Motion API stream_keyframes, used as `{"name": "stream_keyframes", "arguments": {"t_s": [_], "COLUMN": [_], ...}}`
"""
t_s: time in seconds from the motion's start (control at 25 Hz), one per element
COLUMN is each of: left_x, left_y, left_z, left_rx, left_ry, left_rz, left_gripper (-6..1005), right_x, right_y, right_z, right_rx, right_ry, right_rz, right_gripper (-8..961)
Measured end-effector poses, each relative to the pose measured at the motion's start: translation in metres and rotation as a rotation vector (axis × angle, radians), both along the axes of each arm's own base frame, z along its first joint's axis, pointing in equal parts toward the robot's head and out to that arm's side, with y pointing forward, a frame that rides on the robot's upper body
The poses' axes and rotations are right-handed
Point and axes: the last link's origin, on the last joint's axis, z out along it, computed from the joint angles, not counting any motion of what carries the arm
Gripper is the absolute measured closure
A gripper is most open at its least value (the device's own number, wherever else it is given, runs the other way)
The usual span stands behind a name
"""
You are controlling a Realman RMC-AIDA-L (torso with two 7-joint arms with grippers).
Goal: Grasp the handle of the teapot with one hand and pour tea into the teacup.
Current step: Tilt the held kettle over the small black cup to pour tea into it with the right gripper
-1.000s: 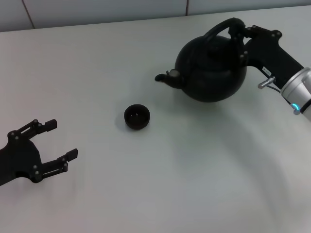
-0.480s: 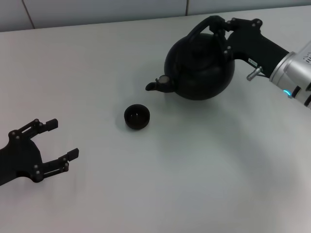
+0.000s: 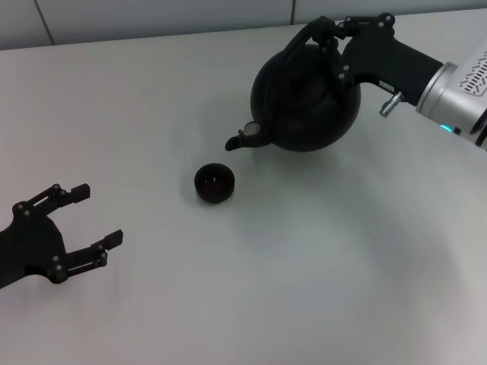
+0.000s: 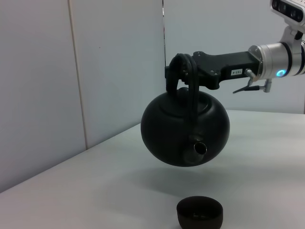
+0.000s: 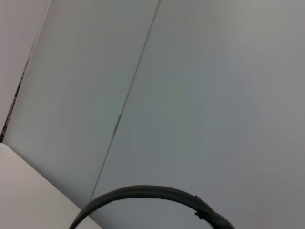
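Teapot (image 3: pixel 306 99) hangs off counter (image 3: pixel 304 289), right pincer (image 3: pixel 335 34) clamping handle (image 3: pixel 298 43), spout over teacup (image 3: pixel 214 183); left pincer (image 3: pixel 84 220) spread wide, near-left.

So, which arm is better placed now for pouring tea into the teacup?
Right. The right gripper already holds the teapot by its handle, lifted near the teacup. The left gripper waits open, far aside.

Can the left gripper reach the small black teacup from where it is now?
Probably yes. The left gripper, open and low beside the small round black teacup, has only bare white table between them. The right gripper holds the black teapot in the air, behind the cup.
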Motion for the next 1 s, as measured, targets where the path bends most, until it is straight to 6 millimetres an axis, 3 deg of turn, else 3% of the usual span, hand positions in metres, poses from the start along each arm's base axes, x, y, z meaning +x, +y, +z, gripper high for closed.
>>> {"name": "stream_keyframes", "arguments": {"t_s": [1.0], "left_x": [0.000], "left_y": [0.000], "left_z": [0.000], "left_rx": [-0.004], "left_ry": [-0.005], "left_rz": [0.008], "left_gripper": [135], "right_x": [-0.025], "right_y": [0.016], "right_z": [-0.002], "right_rx": [0.007], "right_ry": [-0.152], "right_rz": [0.147], "right_gripper": [877]}}
